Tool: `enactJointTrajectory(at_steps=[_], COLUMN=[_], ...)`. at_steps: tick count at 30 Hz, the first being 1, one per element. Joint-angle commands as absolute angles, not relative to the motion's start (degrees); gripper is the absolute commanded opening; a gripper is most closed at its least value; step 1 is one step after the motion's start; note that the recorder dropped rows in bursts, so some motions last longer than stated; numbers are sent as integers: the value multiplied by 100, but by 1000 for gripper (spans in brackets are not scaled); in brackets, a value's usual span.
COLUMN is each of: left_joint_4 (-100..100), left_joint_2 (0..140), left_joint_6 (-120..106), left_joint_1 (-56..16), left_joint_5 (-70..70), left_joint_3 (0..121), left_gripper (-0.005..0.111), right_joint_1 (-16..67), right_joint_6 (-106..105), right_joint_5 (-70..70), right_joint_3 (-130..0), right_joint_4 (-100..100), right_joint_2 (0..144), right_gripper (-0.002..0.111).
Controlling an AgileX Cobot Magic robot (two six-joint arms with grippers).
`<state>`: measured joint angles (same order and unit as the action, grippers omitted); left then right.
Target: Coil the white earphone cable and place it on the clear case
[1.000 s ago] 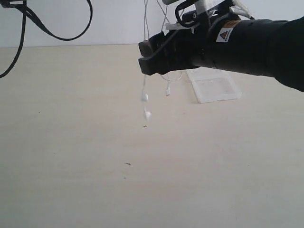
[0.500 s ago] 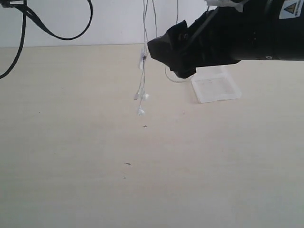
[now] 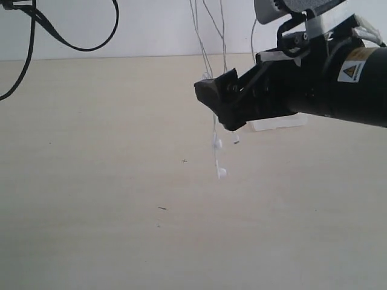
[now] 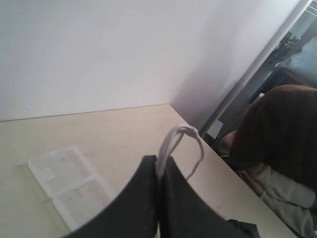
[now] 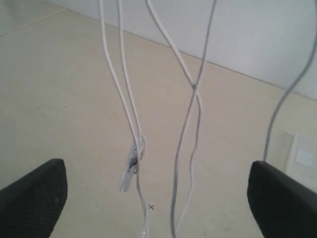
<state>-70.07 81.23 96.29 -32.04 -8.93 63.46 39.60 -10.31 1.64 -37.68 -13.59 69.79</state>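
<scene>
On my feed the cable [image 3: 208, 57] is a very thin white wire, doubled into several slack strands. It hangs in the air over the table [image 3: 109, 199], not coiled and not on the case [image 4: 69, 182].

From the left wrist camera, the left gripper [image 4: 158, 163] has its two black fingers pressed together with no gap. They pinch a short bend of the cable, and a small white loop [image 4: 184, 144] stands up above the fingertips. That gripper is out of sight in the exterior view, where the strands come down from the top edge.

The right gripper [image 5: 157, 188] is spread wide. Its left finger [image 5: 34, 196] and its right finger [image 5: 285, 198] sit at opposite edges of the right wrist picture and hold nothing. Four or five strands hang down through the gap between them, two of them crossing partway down. A small inline piece [image 5: 130, 171] rides on one strand; I cannot tell whether it is a clip or a control.

In the exterior view the strands run down past the tip of the right gripper. Two earbuds, one higher [image 3: 217, 144] and one lower [image 3: 222, 173], dangle below it, clear of the table. A third small white end [image 3: 236, 139] hangs just beside them.

The case lies flat on the table, translucent, with two square sections. In the exterior view only a strip of it shows under the right arm [image 3: 338, 78].
</scene>
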Motion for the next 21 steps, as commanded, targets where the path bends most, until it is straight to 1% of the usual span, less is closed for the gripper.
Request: enactJointTrajectory(at_steps=[1, 7, 16, 21], left_joint_4=[-6971, -6971, -6971, -6971], left_joint_2=[8077, 8077, 8077, 8077], left_joint_6=[9639, 9639, 9623, 9623], left_joint_1=[-3199, -3199, -3199, -3199], left_joint_5=[-908, -892, -871, -948], left_joint_3=[6324, 6324, 6324, 6324], left_gripper=[0, 0, 0, 0], right_joint_1=[3957, 3957, 3957, 3957], right_joint_6=[-992, -1039, -1146, -1370], right_joint_5=[506, 489, -191, -155], right_joint_3=[-3649, -3649, -3636, -3636], right_joint_4=[-1345, -1334, -1297, -1026], right_joint_2=[6822, 6297, 5526, 5679], right_gripper=[93, 93, 93, 93])
